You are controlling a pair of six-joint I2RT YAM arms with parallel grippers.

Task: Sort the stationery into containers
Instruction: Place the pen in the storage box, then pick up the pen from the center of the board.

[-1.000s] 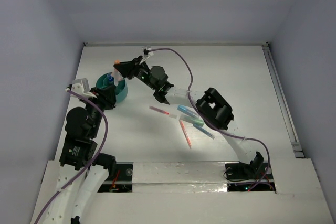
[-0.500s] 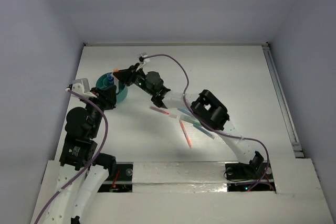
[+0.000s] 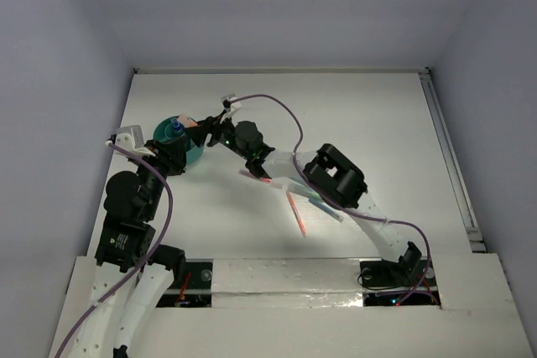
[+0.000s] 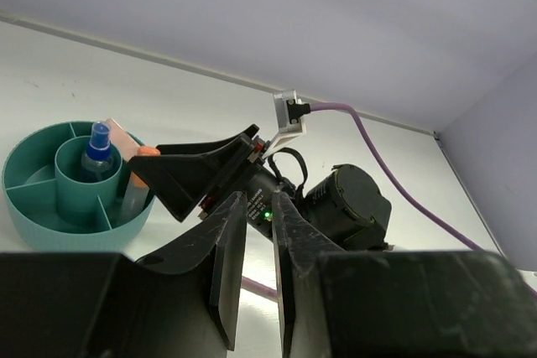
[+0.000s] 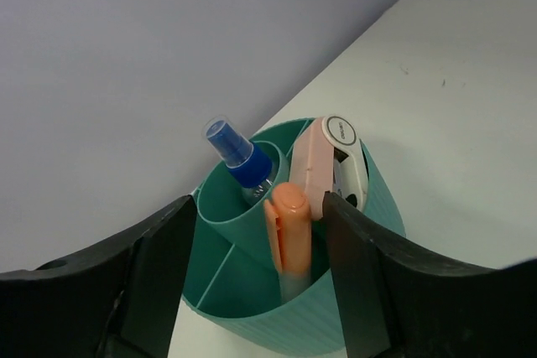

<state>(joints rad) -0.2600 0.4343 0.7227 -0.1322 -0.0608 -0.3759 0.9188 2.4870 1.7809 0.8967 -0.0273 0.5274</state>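
Pots: one round teal plastic pot (image 3: 162,134) is standing on the white desk (image 3: 377,123).
Compartments: one round middle well is showing, with an outer ring of sections around it; the contents are hiding part of the ring, so the sections cannot be fully counted.
Bottles: one clear spray bottle with a blue cap (image 5: 239,161) is standing in the middle well.
Pens in the pot: one orange-capped pen (image 5: 288,232) is standing in the outer ring.
Other tools in the pot: one pink-and-white flat tool (image 5: 331,165) is leaning in the outer ring.
Loose pens: one pink pen (image 3: 254,177) and one orange pen (image 3: 296,215) are lying in the open. At least two teal or blue pens (image 3: 329,210) are peeking from under the right arm (image 3: 336,175), too covered to count surely.
Claws: two are showing, the left claw (image 4: 258,203) and the right claw (image 5: 258,203).
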